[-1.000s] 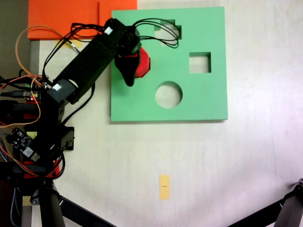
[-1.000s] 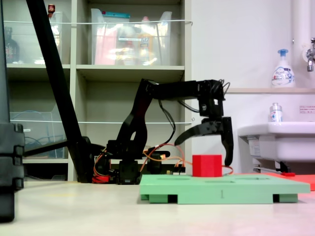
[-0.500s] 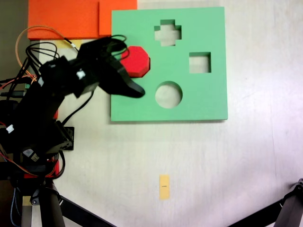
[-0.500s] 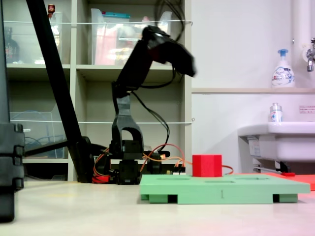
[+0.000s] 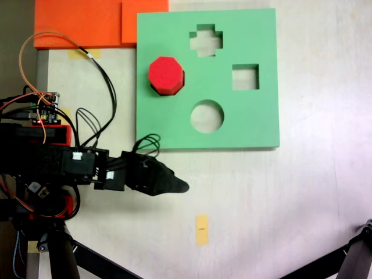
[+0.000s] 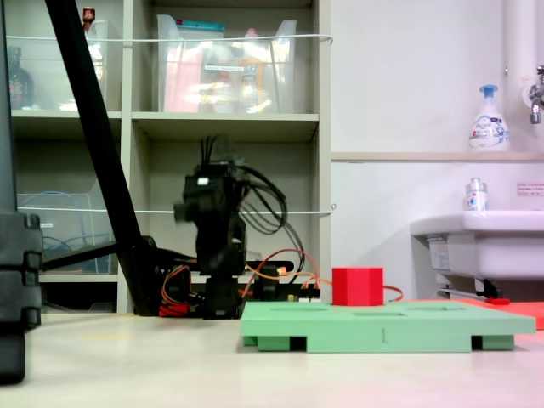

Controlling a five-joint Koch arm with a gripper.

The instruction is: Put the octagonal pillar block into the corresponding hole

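The octagonal pillar block (image 5: 166, 74) is bright red and stands upright on the left part of the green board (image 5: 261, 122). From the side, the block (image 6: 358, 286) sticks up above the board (image 6: 382, 327). The corresponding hole is hidden under the block. My gripper (image 5: 177, 186) hangs over the bare table below the board's lower left corner, well away from the block and pointing right. Its jaws overlap into one dark shape, so their state is unclear. In the side view the arm (image 6: 211, 195) faces the camera, left of the board.
The board has a cross cutout (image 5: 206, 40), a square cutout (image 5: 245, 77) and a round cutout (image 5: 207, 116). Orange foam sheets (image 5: 87, 23) lie at the top left. A yellow tape mark (image 5: 201, 229) is on the table. A black stand leg (image 5: 93, 258) crosses the bottom left.
The arm let go of the red block, lifted up and swung off the board to the table in front of it. The block stays in place on the board.
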